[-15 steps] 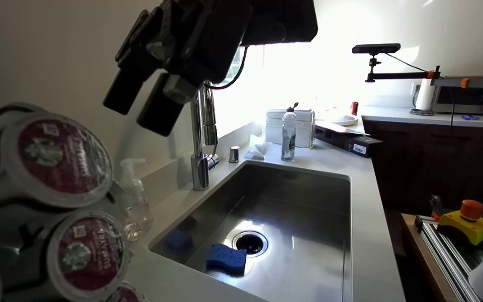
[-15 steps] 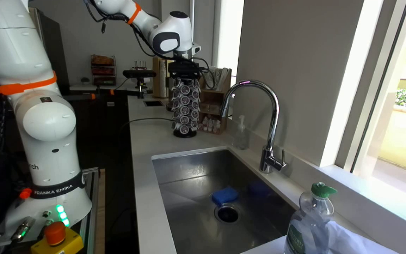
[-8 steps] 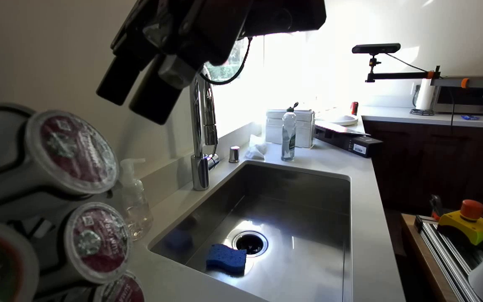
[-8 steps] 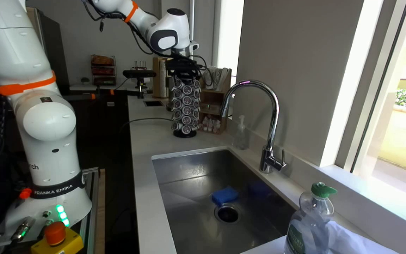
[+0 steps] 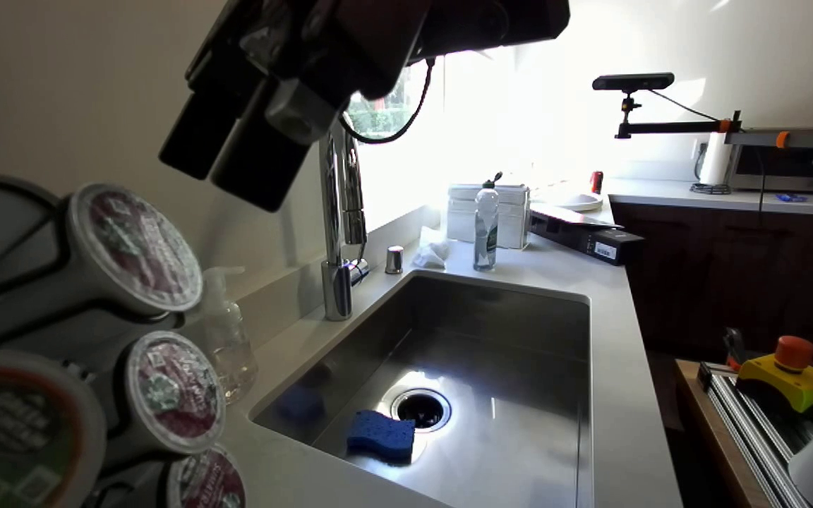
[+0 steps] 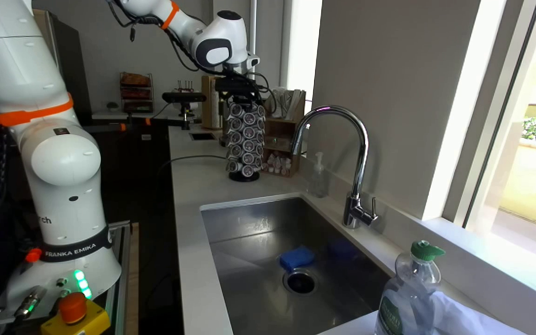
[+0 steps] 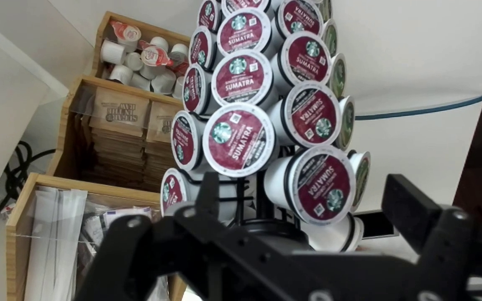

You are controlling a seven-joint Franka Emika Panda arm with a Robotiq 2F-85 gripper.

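Observation:
A black rotating rack (image 6: 245, 139) full of white coffee pods stands on the counter, in both exterior views. In the wrist view, pods with dark red Sumatra lids (image 7: 239, 140) face me, and green-labelled pods (image 7: 345, 121) show on one side. My gripper (image 7: 308, 200) is open and empty over the top of the rack. The nearest top pod (image 7: 324, 188) appears between the spread fingers; I cannot see contact. In an exterior view the gripper (image 5: 226, 159) hangs above and beside the pods (image 5: 135, 247), fingers tilted downward.
A wooden organizer (image 7: 98, 190) with sugar packets, creamers and stirrers stands beside the rack. A soap dispenser (image 6: 318, 177), a tall faucet (image 6: 354, 186) and a sink (image 6: 249, 228) holding a blue sponge (image 6: 297, 258) are nearby. A cable (image 7: 429, 110) runs by the rack.
The rack has turned: its pods shift right in both exterior views, and a Green Mountain pod has come further into view. My gripper has moved slightly up and shifted a little with the arm.

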